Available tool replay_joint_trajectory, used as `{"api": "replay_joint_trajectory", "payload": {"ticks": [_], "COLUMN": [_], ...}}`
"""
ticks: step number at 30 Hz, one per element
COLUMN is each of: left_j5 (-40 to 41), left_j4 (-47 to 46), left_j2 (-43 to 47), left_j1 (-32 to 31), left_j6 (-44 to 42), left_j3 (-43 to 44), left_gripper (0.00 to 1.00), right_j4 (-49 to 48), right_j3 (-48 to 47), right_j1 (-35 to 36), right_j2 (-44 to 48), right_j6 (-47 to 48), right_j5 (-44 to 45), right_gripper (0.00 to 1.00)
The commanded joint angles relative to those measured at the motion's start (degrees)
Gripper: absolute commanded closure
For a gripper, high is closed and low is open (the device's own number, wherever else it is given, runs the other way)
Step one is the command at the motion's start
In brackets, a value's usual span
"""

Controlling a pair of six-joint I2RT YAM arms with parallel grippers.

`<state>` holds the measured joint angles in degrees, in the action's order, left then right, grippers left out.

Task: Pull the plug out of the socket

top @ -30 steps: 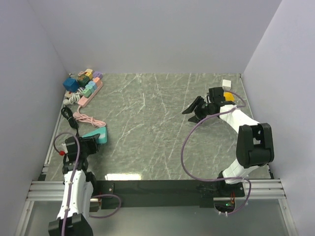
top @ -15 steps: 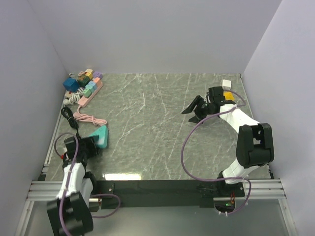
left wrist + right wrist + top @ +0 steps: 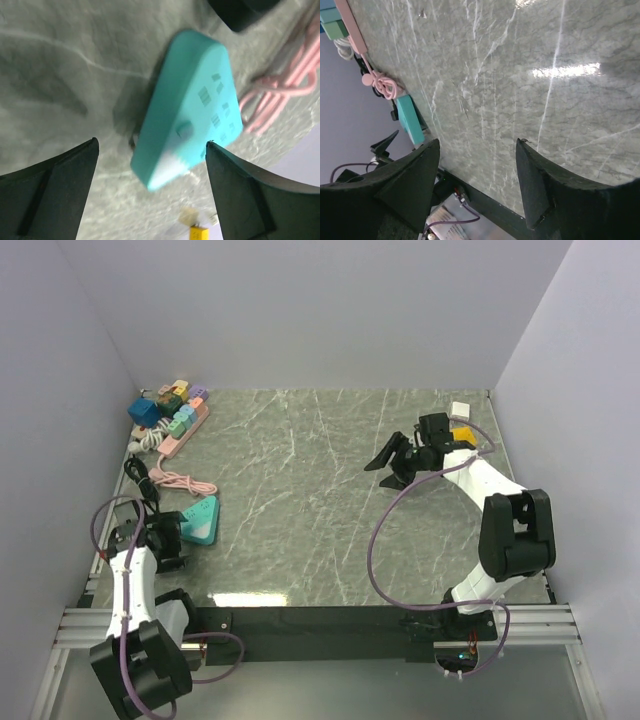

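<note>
A teal socket block lies flat on the marble table, apart from the pink socket strip (image 3: pixel 186 427) at the back left, which holds several coloured plugs. My left gripper (image 3: pixel 168 536) stands open just near-left of the teal socket block. In the left wrist view the teal socket block lies ahead of that gripper (image 3: pixel 151 142), between the wide jaws and touching neither. My right gripper (image 3: pixel 385 470) hovers open over the right half of the table, with nothing in it (image 3: pixel 478 141). The right wrist view shows the teal socket block far off.
A coiled pink cable (image 3: pixel 180 481) and a black cable (image 3: pixel 140 478) lie between the strip and the teal socket block. A white block (image 3: pixel 460 409) and a yellow block (image 3: pixel 465 432) sit at the back right. Walls stand close on the left, back and right.
My left gripper has opened and let go of the teal socket block, which now lies on the table; the arm drew back to the left. The right gripper shifted slightly left and opened a little.
</note>
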<state>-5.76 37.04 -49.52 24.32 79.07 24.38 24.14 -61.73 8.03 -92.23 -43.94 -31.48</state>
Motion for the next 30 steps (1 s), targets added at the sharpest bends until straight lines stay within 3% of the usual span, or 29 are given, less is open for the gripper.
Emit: {"api": "replay_joint_trajectory", "payload": {"ticks": [1, 5, 9, 11, 15, 20, 22, 30], "left_j5": [0.6, -2.9, -4.6, -6.6, -3.2, 12.9, 15.2, 21.7], "left_j4": [11.4, 9.9, 8.1, 1.9, -0.7, 5.1, 7.0, 6.3], "left_j2": [0.9, 1.4, 0.1, -1.0, -13.4, -33.2, -41.3, -56.7], "left_j1": [0.0, -2.8, -6.3, -7.1, -8.8, -11.2, -11.2, -11.0], "left_j6": [-5.0, -7.4, -12.5, -17.6, -29.7, -41.4, -43.8, -46.2], "left_j3": [5.2, 8.7, 15.0, 18.3, 29.3, 52.9, 59.6, 69.4], "left_gripper": [0.07, 0.11, 0.24, 0.28, 0.28, 0.24, 0.23, 0.24], "right_j4": [0.6, 1.3, 1.8, 1.3, 1.0, 0.9, 0.9, -0.3], "right_j3": [-3.2, -4.3, -5.1, -5.2, -5.6, -5.9, -5.9, -5.4], "right_j1": [1.1, 1.3, 1.2, 1.2, 1.4, 1.6, 1.6, 1.7], "right_j2": [-0.8, -1.4, -1.9, -2.1, -2.3, -2.5, -2.3, -2.0], "right_j6": [0.8, 1.2, 1.7, 1.7, 2.3, 3.2, 3.2, 2.3], "right_j5": [-1.5, -1.6, -1.9, -2.3, -3.0, -3.6, -3.9, -5.0], "right_gripper": [0.31, 0.3, 0.31, 0.31, 0.31, 0.31, 0.3, 0.3]}}
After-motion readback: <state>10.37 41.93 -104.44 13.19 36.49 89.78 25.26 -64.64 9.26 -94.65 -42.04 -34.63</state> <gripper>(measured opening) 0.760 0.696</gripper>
